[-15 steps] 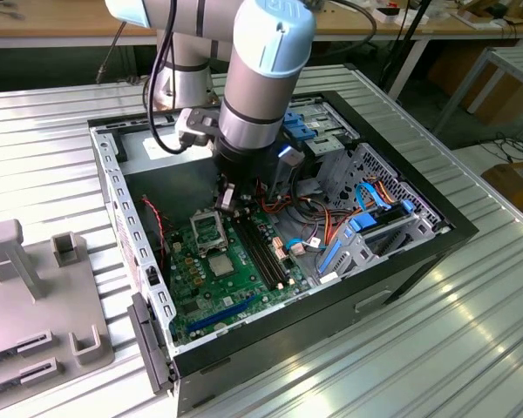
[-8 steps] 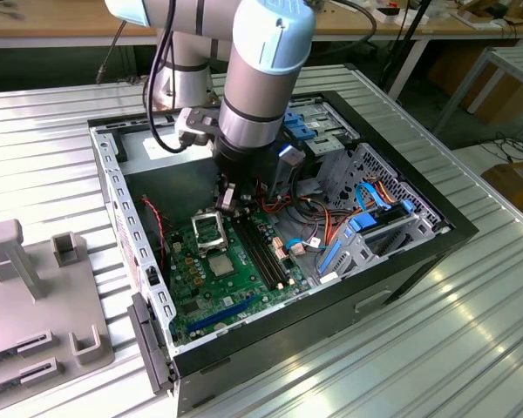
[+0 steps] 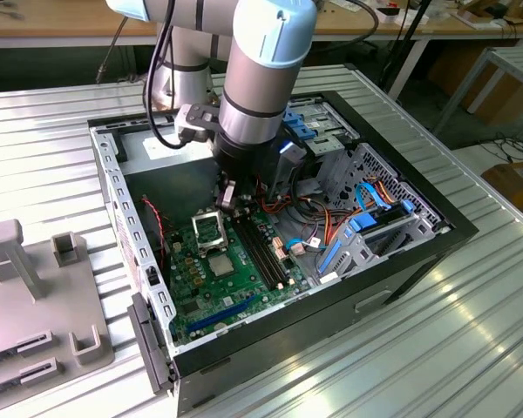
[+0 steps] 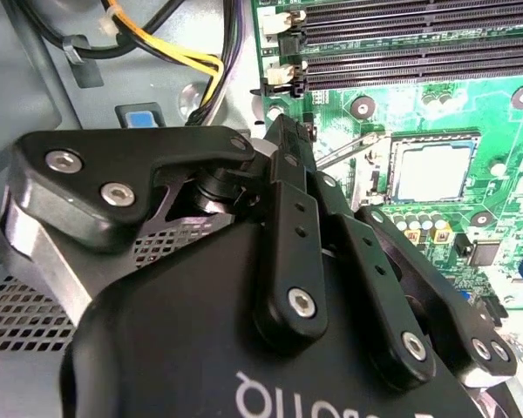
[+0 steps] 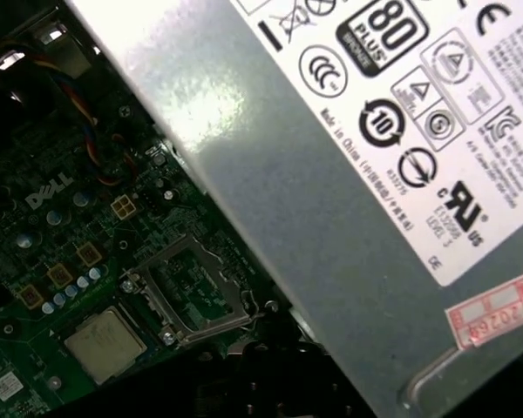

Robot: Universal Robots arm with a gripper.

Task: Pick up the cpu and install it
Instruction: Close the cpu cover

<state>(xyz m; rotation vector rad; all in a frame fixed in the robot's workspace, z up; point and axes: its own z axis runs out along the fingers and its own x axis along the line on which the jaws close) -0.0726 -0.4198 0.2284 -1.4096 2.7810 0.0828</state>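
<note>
Lying flat in its socket near the middle of the board (image 3: pixel 244 300), the cpu (image 3: pixel 220 264) is seen with its dull metal top turned up. In the second wrist view it sits squarely inside the socket's border. It is judged to be placed rather than merely resting there, since its edges are lined up with that border.

Taken from the exterior view's left, grey fixtures (image 3: pixel 17 261) stand on the table (image 3: pixel 471 348), well apart from the open case (image 3: pixel 113 187). Inside the case, the hinged frame (image 3: pixel 207 228) is swung up and back, towards the board edge that faces the power supply (image 3: pixel 157 148). It is presumably left raised so that the socket is reachable from above. The cpu lies just beside the frame, on the side away from the power supply.

The gripper (image 3: pixel 229 198) is held low over the board, pointing down, close to the frame and the end of the memory slots (image 3: pixel 261 248). It is fully closed, with nothing held. The slots run just beside the cpu, with cables (image 3: pixel 366 218) beyond them.

The cpu is square, so no long axis can be given. Its sides are set parallel to the slots and to the board's edges.
</note>
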